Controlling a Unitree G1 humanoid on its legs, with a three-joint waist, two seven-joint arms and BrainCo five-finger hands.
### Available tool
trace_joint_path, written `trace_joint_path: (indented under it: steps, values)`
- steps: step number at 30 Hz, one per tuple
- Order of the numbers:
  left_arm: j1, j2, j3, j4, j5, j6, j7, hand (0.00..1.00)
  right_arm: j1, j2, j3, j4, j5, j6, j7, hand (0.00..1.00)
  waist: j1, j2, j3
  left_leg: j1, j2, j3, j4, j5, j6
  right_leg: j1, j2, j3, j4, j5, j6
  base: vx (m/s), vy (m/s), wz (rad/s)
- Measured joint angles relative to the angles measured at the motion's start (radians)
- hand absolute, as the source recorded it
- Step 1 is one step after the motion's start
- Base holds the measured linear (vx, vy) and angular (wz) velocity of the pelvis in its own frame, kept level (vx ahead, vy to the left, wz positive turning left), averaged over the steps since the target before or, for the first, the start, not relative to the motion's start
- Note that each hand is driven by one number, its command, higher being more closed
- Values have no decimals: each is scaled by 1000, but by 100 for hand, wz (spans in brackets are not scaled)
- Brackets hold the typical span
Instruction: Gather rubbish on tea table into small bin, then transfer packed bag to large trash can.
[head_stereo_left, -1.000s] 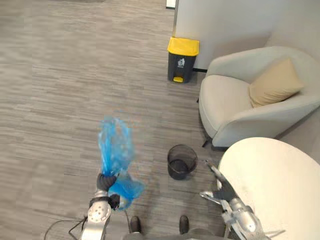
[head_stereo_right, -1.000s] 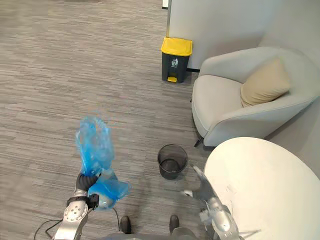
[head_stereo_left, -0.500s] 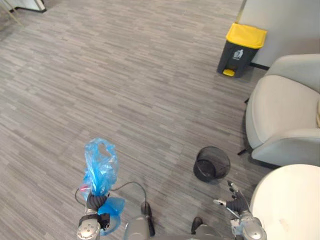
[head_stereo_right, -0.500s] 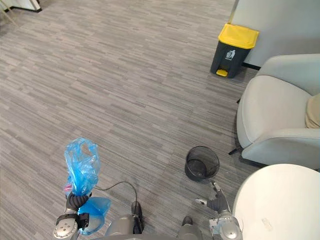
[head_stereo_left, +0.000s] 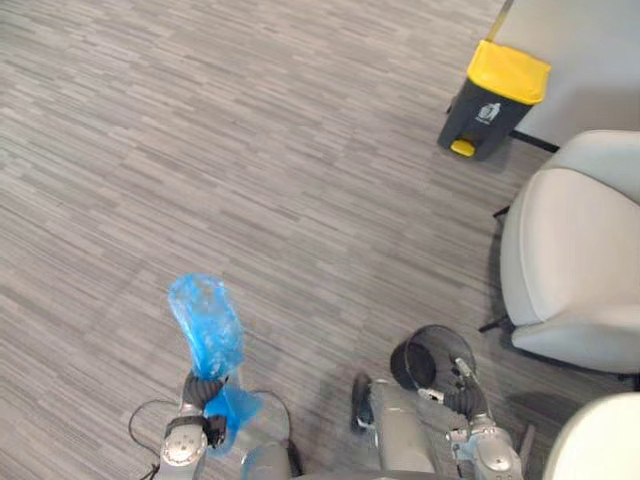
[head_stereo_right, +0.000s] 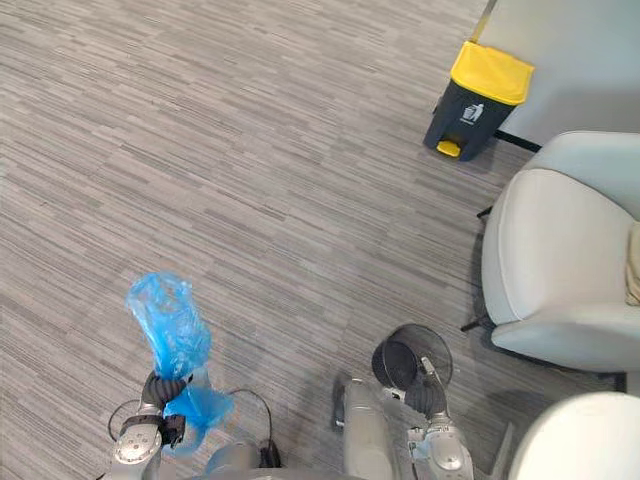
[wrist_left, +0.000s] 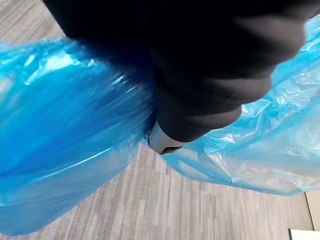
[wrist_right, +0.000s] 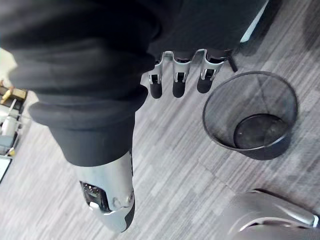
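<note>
Now the bag is in my left hand and the can is lying far ahead, to the right

I am holding the blue bag (head_stereo_left: 208, 322) in my left hand (head_stereo_left: 203, 388), low on my left side. The hand is closing round the gathered neck of the bag, as a fist. The longer part of the bag is standing up above the fist, nearly upright, and a smaller fold is hanging under it. In the left wrist view the blue plastic is wrapping round the dark cover, so there I cannot see the fingers themselves.

The large trash can (head_stereo_left: 495, 100), with its yellow lid, is standing far in front of me and clearly to the right, against the wall. From my left hand it is lying on a long diagonal across the open floor (head_stereo_left: 250, 150). The armchair (head_stereo_left: 575, 250) is sitting on the right, between the can and the tea table (head_stereo_left: 600, 450).

My right hand (head_stereo_left: 463, 399) is hanging on the side nearer to the can, but it is holding nothing; its fingers (wrist_right: 180, 82) are loose and a little bent. The small mesh bin (head_stereo_left: 428, 355) is standing just beside this hand, with no bag in it.

I am judging that the transfer is the step in hand, and that I need to turn right and go forward.
</note>
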Motion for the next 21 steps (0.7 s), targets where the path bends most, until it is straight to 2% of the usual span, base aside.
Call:
trace_joint_path:
  steps: [1,2,4,5,6,7,8,9,10,11,12,13,14,15,16,17,18,19,20,21]
  values:
    - [13,-24,2,0,1,0,-1,100,2,-18,15,-45,1,-2,3,0,7,6,2,-83,43,-4,190,138,60,78,24,18,-56,-7,-4,579,-125,-46]
    - [18,-33,-4,0,1,0,-4,100,3,-24,21,-74,1,-2,3,0,15,6,3,-119,59,-6,282,124,66,151,43,43,-109,-7,-4,855,-128,-62]
    - [19,-46,-6,-17,0,0,-8,100,6,-22,20,-121,3,-6,-6,0,31,-14,5,-189,49,8,332,79,102,282,42,95,-208,-7,-5,707,-45,-50]
    - [20,-58,-6,-38,0,-2,-17,100,5,-24,17,-136,3,-8,-8,0,52,-20,5,-241,31,23,308,49,140,354,34,139,-257,-8,-5,656,71,-68]
    - [20,-60,-16,-53,0,-6,-21,100,-3,-24,18,-137,3,-7,-8,0,78,-29,7,-299,2,30,249,36,161,403,19,180,-277,-18,-20,634,108,-77]
    - [22,-61,-22,-62,-1,-7,-23,100,-9,-25,18,-136,3,-6,-8,0,87,-31,9,-333,-15,26,212,36,160,421,9,194,-282,-23,-16,732,195,-91]
    - [23,-69,-26,-79,-1,-11,-24,100,-21,-27,15,-135,3,-5,-9,0,107,-33,10,-397,-52,-1,108,41,152,448,-10,229,-286,-39,0,573,245,-100]
    - [30,-74,-32,-100,-1,-16,-23,100,-36,-34,14,-134,3,-5,-12,0,120,-27,6,-435,-87,-48,-50,71,108,468,-30,267,-279,-75,38,581,280,-108]
    - [36,-76,-39,-109,-2,-19,-21,100,-40,-36,15,-134,2,-6,-12,0,130,-15,-1,-440,-98,-80,-146,103,81,475,-34,287,-269,-98,63,605,348,-145]
    - [72,-94,-55,-130,-2,-30,-18,100,-40,-42,18,-131,2,-5,-14,0,149,31,-28,-437,-68,-155,-275,239,51,486,-16,329,-244,-167,135,496,316,-130]
    - [77,-96,-55,-122,-2,-28,-16,100,-49,-22,18,-112,2,-2,-16,0,152,8,-32,-447,-74,-128,-199,223,94,494,-36,356,-219,-204,154,716,409,-148]
    - [59,-84,-59,-119,-2,-17,-18,100,-34,8,19,-103,2,7,-16,0,155,-39,-51,-443,-83,-64,-114,122,109,474,-85,397,-155,-208,172,584,308,-98]
    - [58,-83,-60,-134,-2,-16,-18,100,-27,14,19,-105,1,7,-16,0,156,-54,-57,-431,-82,-37,-92,90,118,457,-97,415,-110,-195,193,702,331,-104]
    - [58,-77,-71,-158,-2,-16,-19,100,-27,23,18,-107,1,7,-16,0,155,-78,-54,-394,-82,3,-62,59,144,415,-114,439,19,-151,261,555,237,-85]
    - [47,-66,-82,-159,-2,-14,-19,100,-31,29,19,-108,1,8,-17,0,145,-90,-50,-353,-83,19,-62,43,161,353,-114,456,164,-98,341,521,209,-96]
    - [38,-56,-93,-159,-2,-4,-18,100,-36,30,20,-109,1,8,-17,0,131,-89,-48,-285,-81,29,-88,15,162,270,-98,450,342,-93,354,369,141,-79]
    - [36,-50,-95,-159,-2,-1,-18,100,-37,32,20,-109,1,8,-19,0,128,-89,-48,-241,-81,44,-112,5,157,231,-94,431,404,-101,334,421,133,-88]
    - [31,-40,-95,-159,-2,0,-14,100,-38,33,20,-109,1,8,-24,0,124,-84,-46,-152,-79,75,-170,-3,154,161,-93,367,463,-126,283,502,117,-78]
    - [23,-32,-97,-162,-3,-1,-11,100,-46,33,20,-110,1,8,-31,0,107,-71,-43,-73,-69,97,-235,-20,138,99,-92,275,448,-148,244,495,90,-67]
    - [20,-27,-98,-166,-4,-1,-7,100,-49,35,20,-109,1,8,-31,0,103,-60,-38,-42,-63,106,-263,-29,129,70,-92,231,425,-153,233,412,35,-53]
